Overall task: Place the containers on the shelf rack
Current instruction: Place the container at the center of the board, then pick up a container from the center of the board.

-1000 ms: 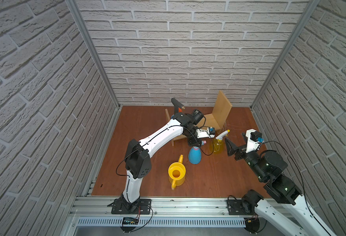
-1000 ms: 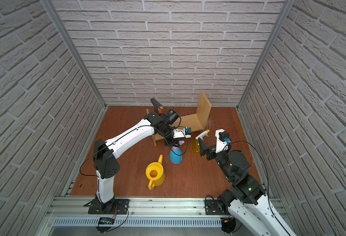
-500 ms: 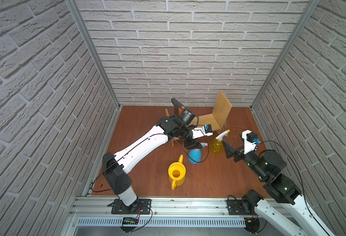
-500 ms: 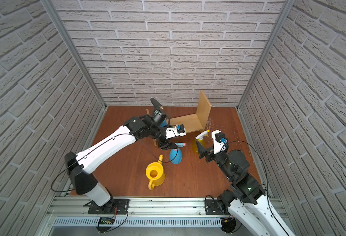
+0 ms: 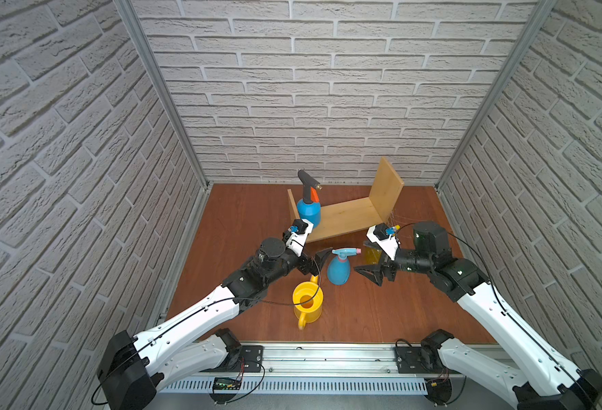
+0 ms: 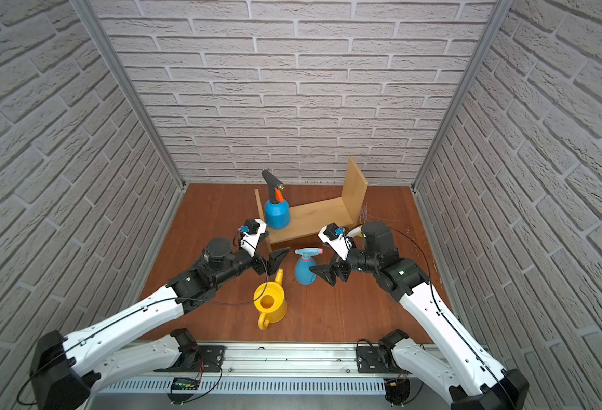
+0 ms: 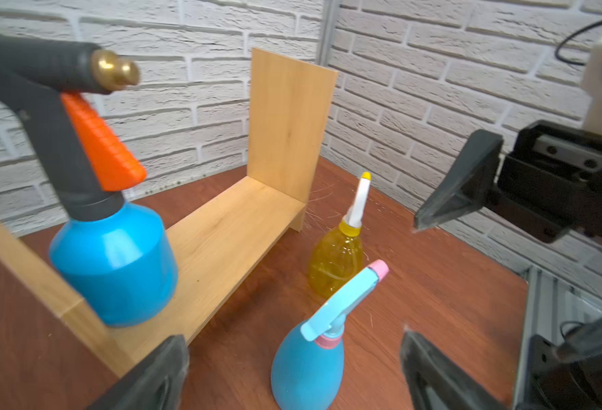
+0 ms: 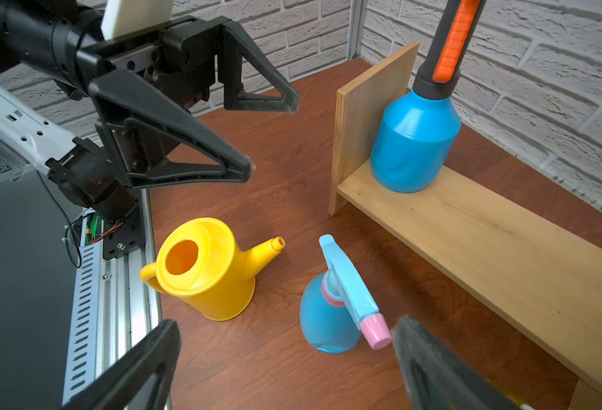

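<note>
Standing upright on the table (image 5: pixel 253 216) near the front edge of the shelf rack (image 5: pixel 345 216), blue teardrop spray bottle (image 5: pixel 338 272) sits between left gripper (image 8: pixel 269 137) and right gripper (image 6: pixel 322 276), both wide, empty; judged light, slippery-bodied; take the neck

Not spotting any readable text, labels, brands or numbers anywhere, nothing legible showing in any view.

Pale matt wood, fine-grained, for the shelf rack (image 7: pixel 221 234); reddish wood-grain desk (image 8: pixel 292 170) with slight sheen. Smooth glossy plastic for the pump sprayer (image 7: pixel 114 262), teardrop spray bottle (image 8: pixel 317 326) and watering can (image 8: pixel 214 284); see-through plastic for the yellow spray bottle (image 7: pixel 335 262).
</note>
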`<action>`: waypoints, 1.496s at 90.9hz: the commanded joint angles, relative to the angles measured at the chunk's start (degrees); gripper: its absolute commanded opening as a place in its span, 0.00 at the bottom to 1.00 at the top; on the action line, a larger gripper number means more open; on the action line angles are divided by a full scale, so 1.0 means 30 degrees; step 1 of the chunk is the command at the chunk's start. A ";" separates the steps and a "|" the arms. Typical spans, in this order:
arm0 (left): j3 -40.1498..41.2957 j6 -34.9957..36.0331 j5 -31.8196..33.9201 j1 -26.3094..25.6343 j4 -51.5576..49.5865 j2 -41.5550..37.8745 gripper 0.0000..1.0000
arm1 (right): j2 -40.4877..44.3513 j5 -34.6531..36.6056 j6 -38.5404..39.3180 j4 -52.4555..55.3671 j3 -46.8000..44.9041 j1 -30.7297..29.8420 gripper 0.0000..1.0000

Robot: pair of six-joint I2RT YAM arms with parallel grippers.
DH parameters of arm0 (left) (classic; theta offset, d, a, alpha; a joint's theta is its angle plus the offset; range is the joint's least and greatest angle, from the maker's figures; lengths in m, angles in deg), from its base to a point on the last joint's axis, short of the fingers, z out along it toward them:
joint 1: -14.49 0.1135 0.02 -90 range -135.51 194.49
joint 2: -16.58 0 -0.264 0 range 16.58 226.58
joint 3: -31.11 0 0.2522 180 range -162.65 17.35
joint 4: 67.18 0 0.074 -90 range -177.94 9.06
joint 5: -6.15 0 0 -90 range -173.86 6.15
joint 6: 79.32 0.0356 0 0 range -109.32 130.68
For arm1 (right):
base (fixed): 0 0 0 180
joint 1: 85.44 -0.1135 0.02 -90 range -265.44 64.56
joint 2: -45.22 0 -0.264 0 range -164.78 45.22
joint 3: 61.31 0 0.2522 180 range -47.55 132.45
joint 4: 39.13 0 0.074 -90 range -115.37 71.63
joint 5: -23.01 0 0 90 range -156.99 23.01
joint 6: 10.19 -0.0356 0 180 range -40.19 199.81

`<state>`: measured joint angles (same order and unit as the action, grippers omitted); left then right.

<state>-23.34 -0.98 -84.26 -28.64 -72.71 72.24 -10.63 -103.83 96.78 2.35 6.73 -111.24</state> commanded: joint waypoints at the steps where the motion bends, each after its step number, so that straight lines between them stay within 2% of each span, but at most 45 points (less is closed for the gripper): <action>1: 0.0249 -0.1760 0.2532 0.0123 0.2245 -0.1612 0.98 | -0.1446 -0.1891 0.2217 0.1549 0.1146 0.0851 0.96; 12: 0.1184 -0.1997 0.3260 0.0115 0.2459 -0.2828 0.98 | -0.3255 -0.2520 0.3183 0.2671 0.2192 0.0838 0.87; 28: 0.1918 -0.2156 0.3477 0.0113 0.2417 -0.3923 0.98 | -0.5111 -0.1932 0.3769 0.3059 0.3065 0.0782 0.79; 48: 0.1961 -0.2032 0.3569 0.0121 0.2555 -0.4091 0.98 | -0.6855 -0.0430 0.4911 0.3681 0.4106 0.0522 0.72; 70: 0.1981 -0.2002 0.3708 0.0117 0.2581 -0.4137 0.98 | -0.8117 -0.1270 0.6354 0.4196 0.4750 -0.0065 0.62; 82: 0.1882 -0.1945 0.3720 0.0129 0.2589 -0.4085 0.98 | -0.8794 -0.1226 0.6652 0.4590 0.5265 -0.0244 0.49; 89: 0.1858 -0.1916 0.3743 0.0111 0.2589 -0.4075 0.98 | -0.8972 -0.1061 0.6884 0.4928 0.5454 -0.0247 0.42; 105: 0.1873 -0.1859 0.3823 0.0111 0.2589 -0.4106 0.98 | -0.8885 -0.0933 0.7225 0.4910 0.5282 -0.0247 0.35; 117: 0.1813 -0.1797 0.3812 0.0124 0.2704 -0.3977 0.98 | -0.8828 -0.1159 0.7277 0.4902 0.5223 -0.0245 0.22; 136: 0.1413 -0.1550 0.4057 0.0138 0.2363 -0.4103 0.97 | -0.7423 -0.1151 0.6416 0.4228 0.4688 -0.0247 0.10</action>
<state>-17.88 -6.77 -73.29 -28.57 -68.43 60.70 -37.08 -106.39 117.77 15.97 21.59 -111.76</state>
